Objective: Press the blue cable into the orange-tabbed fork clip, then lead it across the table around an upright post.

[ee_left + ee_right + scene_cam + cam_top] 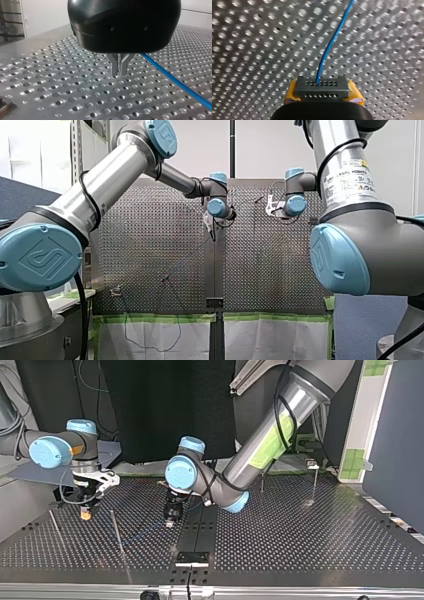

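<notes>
Table: a perforated metal table [150, 250] is seen, divided by a dark centre strip [216, 270]; a small black bracket [215, 302] is fixed at the strip's near end.
My left arm [115, 175]: seen entering from the view's left; my left gripper [210, 222] is held just left of the strip.
My right arm [350, 185]: seen entering from the right; my right gripper [270, 205] is held right of the strip, apart from the other.
Near edge: green tape [155, 318] is laid along it; a thin black wire [150, 346] is looped below.

The front view looks down the perforated table [270, 270] from high behind; the top view faces back, low. Wrist cameras, close behind the left gripper [119, 71] and right gripper [323, 91], share the blue cable [175, 80].
</notes>
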{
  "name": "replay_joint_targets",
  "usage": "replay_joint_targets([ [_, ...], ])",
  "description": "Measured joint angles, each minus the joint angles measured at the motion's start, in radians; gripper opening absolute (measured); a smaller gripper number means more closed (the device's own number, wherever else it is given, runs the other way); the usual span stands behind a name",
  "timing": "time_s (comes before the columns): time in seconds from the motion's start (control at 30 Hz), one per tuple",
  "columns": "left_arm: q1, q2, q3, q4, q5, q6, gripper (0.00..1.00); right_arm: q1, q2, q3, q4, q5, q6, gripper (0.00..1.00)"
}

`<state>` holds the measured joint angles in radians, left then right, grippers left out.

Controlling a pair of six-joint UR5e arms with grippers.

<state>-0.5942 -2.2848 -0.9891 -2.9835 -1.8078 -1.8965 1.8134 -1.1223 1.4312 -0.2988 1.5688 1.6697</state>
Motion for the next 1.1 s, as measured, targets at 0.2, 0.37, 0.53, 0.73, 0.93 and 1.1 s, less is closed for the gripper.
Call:
replay_joint_targets([
  [0.2,-0.001,-0.003,0.0,-0.002,-0.003,0.007,0.45,0.006,0.013,0.007,-0.002,-0.001,-0.007,0.0],
  [0.37,-0.001,-0.003,-0.001,-0.005,-0.012,0.017,0.87,0.011,0.021,0.017,-0.005,0.001,-0.012,0.0],
  [0.53,-0.002,-0.003,-0.001,-0.014,-0.039,0.023,1.0,0.015,0.028,0.044,-0.037,0.004,-0.011,0.0],
  [0.73,-0.003,-0.003,-0.001,-0.026,-0.048,0.024,1.0,0.017,0.049,0.069,-0.071,0.005,-0.011,0.0],
  [0.93,-0.001,-0.003,-0.001,-0.038,-0.049,0.024,1.0,0.013,0.094,0.091,-0.085,0.014,-0.011,0.0],
  [1.1,0.0,-0.003,-0.001,-0.043,-0.054,0.025,1.0,0.002,0.116,0.125,-0.13,0.017,-0.003,0.0],
])
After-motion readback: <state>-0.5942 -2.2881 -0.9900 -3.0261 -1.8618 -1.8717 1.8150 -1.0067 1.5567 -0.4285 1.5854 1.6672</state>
